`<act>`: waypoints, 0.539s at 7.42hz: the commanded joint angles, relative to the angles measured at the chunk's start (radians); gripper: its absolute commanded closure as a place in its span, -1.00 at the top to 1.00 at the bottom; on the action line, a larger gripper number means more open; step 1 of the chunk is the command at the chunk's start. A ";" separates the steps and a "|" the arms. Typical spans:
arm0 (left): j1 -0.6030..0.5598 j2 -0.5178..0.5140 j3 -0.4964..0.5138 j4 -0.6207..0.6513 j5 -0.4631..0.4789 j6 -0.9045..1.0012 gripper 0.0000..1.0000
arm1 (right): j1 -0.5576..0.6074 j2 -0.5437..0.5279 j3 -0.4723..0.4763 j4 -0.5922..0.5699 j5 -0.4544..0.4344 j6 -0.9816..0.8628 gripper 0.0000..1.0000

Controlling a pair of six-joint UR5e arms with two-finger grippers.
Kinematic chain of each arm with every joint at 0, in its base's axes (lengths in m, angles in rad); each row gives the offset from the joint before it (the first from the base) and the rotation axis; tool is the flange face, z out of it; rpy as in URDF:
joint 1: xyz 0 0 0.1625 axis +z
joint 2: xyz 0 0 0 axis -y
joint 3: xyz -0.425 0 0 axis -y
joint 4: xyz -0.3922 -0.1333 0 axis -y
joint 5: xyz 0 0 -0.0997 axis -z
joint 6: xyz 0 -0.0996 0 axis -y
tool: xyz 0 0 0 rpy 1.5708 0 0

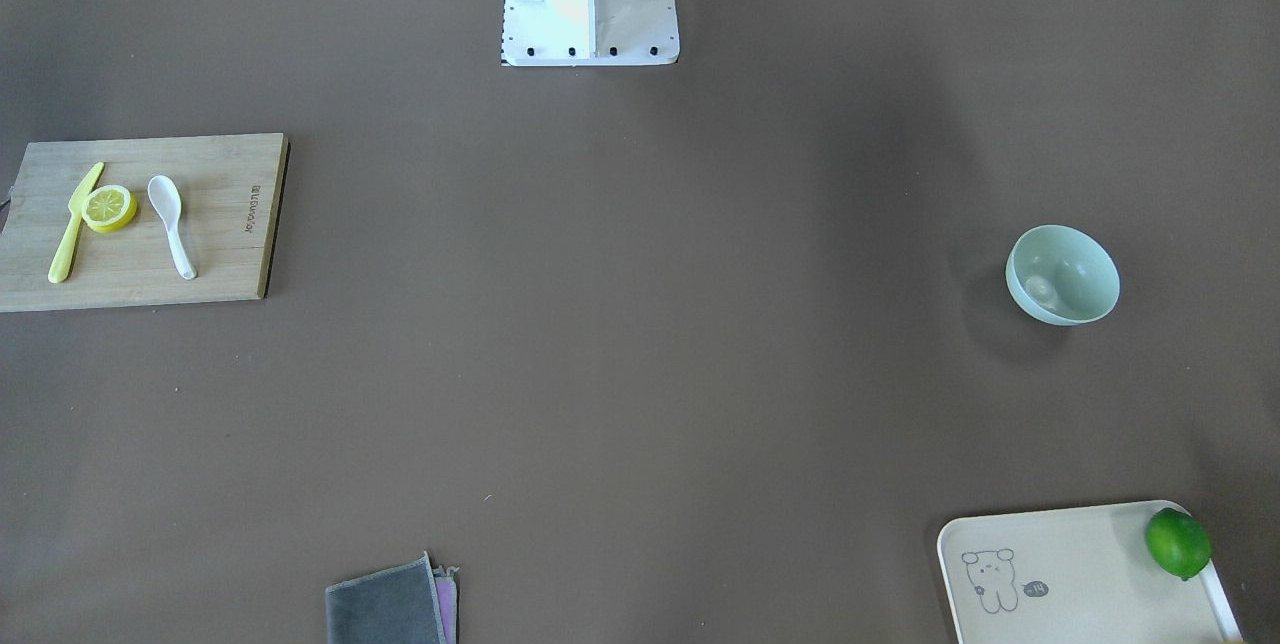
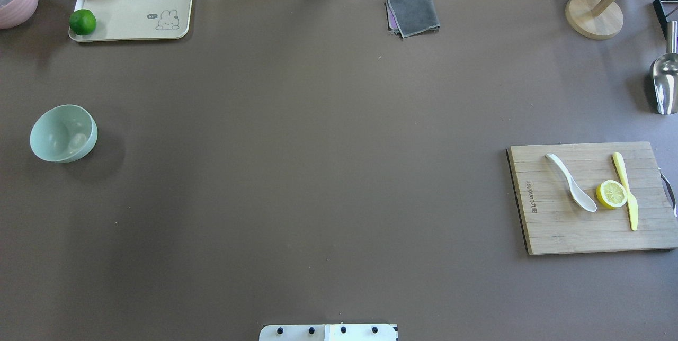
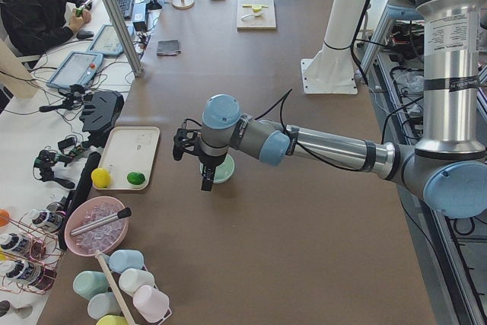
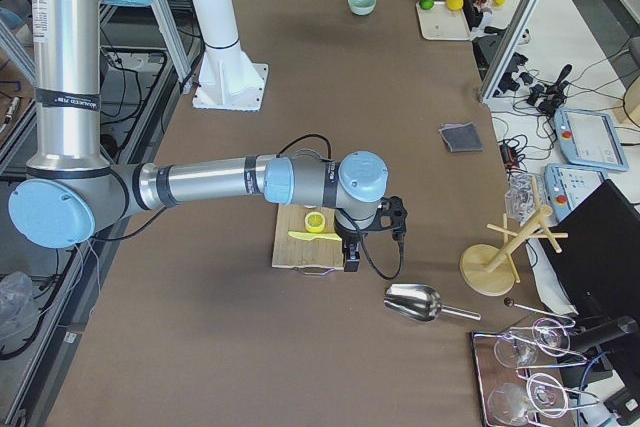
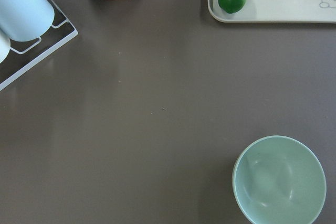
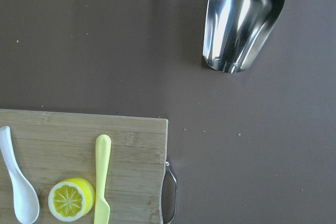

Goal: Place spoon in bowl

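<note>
two tools idle, spoon not yet lifted

spoon (image 2: 569,181) lies on the cutting board (image 2: 572,235), scoop just beside the lemon slice (image 2: 611,194), well apart from the bowl (image 2: 63,133) across the counter (image 2: 318,171). right tool (image 4: 352,252) hangs near the board's edge, left tool (image 3: 207,180) near the bowl. jaw width: cannot tell for either. advice: pinch the handle end, clear of the lemon; a hand-over looks likely.

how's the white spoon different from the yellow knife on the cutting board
The spoon is white with a deep oval scoop; the knife is yellow, slim and flat. The knife is a little longer than the spoon. The spoon lies on the side of the lemon slice toward the table's middle, the knife on its outer side. Both lie flat on the wooden cutting board.
</note>
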State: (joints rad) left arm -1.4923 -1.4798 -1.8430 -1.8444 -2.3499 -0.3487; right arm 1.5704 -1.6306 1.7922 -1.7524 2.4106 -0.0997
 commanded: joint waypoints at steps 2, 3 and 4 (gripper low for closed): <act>0.120 -0.010 0.062 -0.239 -0.048 -0.004 0.96 | -0.009 0.037 0.009 0.036 0.005 -0.012 1.00; 0.153 -0.057 0.112 -0.293 -0.048 -0.082 0.96 | -0.009 0.040 0.004 0.036 0.045 0.000 1.00; 0.164 -0.080 0.126 -0.291 -0.058 -0.104 0.96 | -0.009 0.038 0.000 0.039 0.076 -0.003 1.00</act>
State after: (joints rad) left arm -1.3550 -1.5267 -1.7486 -2.1038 -2.3971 -0.4102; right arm 1.5624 -1.5934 1.7969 -1.7175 2.4477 -0.1042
